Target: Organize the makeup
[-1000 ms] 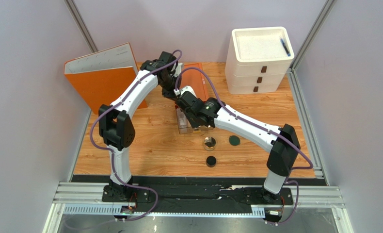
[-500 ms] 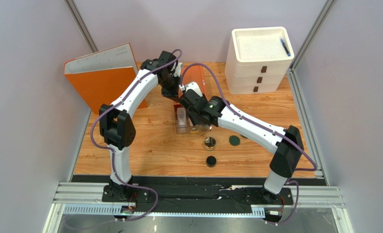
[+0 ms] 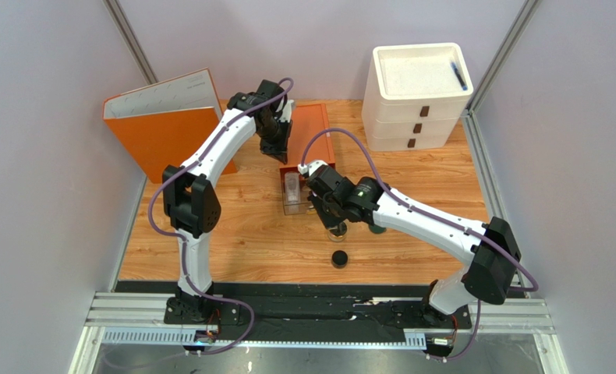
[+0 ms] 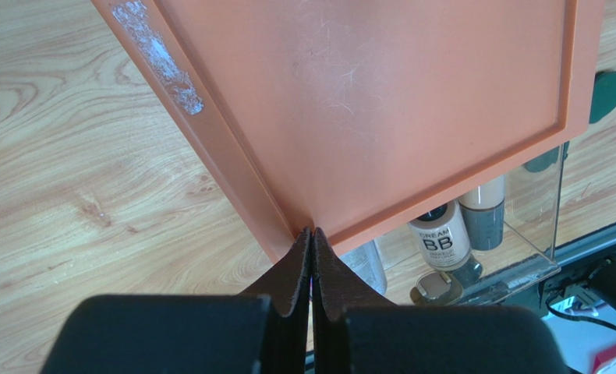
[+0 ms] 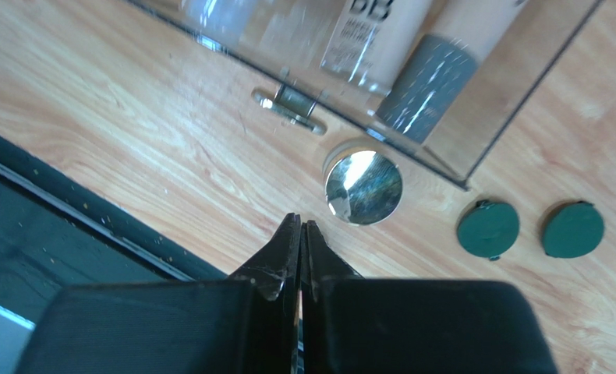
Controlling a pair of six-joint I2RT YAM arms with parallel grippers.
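Your left hand (image 4: 311, 241) is clenched on nothing at the corner of the orange box's top, fingers pressed flat together. It is steadying the orange box, whose clear drawer is pulled out, and I judge that is so the box stays still while your other arm works. In the pulled-out clear drawer, the BB cream tube (image 4: 442, 241) and the beige tube with grey cap (image 4: 483, 214) are lying side by side, already sorted.

Your right hand (image 5: 301, 230) is clenched on nothing too: the fingers are touching each other and hovering above the tabletop (image 5: 171, 148). The round gold jar (image 5: 363, 187) is sitting just beyond the fingertips and slightly to one side, right against the outer wall of the drawer, close to the drawer's small metal latch (image 5: 292, 101). Next you look set to push the drawer shut, leaving that jar on the table. It is so tight to the wall that a wide approach risks knocking the drawer.

Further out, the two dark green discs (image 5: 487, 230) are lying flat beside the jar. The small black round pot (image 3: 339, 258) is waiting on its own, nearer the arm bases.
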